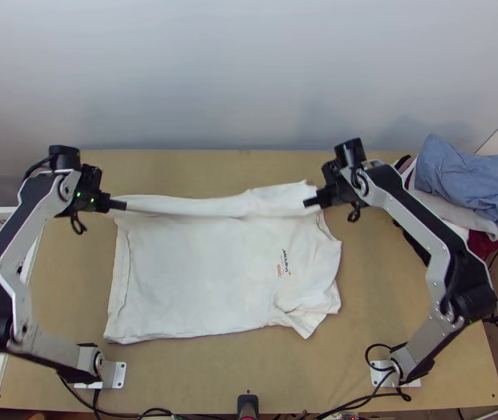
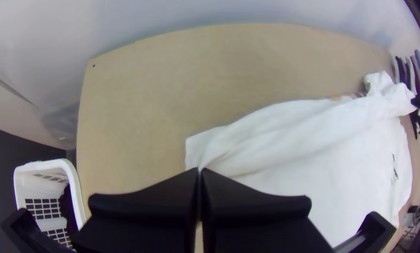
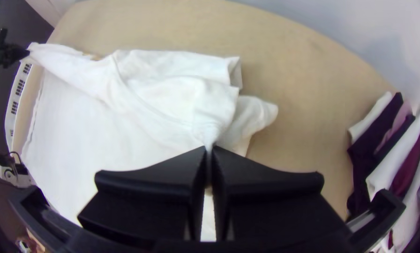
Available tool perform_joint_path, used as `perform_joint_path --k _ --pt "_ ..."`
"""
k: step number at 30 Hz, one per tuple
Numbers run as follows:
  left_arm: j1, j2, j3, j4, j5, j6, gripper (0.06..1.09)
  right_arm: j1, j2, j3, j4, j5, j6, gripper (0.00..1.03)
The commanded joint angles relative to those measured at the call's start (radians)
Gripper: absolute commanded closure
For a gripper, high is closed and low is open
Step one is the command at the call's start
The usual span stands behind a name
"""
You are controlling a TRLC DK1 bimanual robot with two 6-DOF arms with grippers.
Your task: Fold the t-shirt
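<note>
In the top view, my left gripper is at the far left corner of the white t-shirt, and my right gripper is at its far edge near the sleeve end. Both are shut on the cloth. Between them the far strip is lifted and bunched lengthwise; the rest lies flat, with a small print near the right end. The left wrist view has my left gripper pinching a corner of the t-shirt. In the right wrist view, my right gripper pinches the t-shirt, a sleeve hanging beside it.
A white basket stands at the table's left edge. Several folded or heaped clothes lie at the far right corner. Bare table shows to the right of the shirt, and cables run along the near edge.
</note>
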Motion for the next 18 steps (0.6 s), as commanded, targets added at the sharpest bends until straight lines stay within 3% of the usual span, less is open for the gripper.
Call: perform_joint_path --k 1,18 --pt "-0.025 -0.197 -0.169 -0.035 0.026 0.079 1.04 0.005 -0.136 -0.199 -0.011 -0.007 -0.024 1.00" --pt "-0.063 -0.203 -0.390 0.011 0.014 0.162 1.04 0.020 -0.114 -0.417 0.091 -0.016 -0.024 1.00"
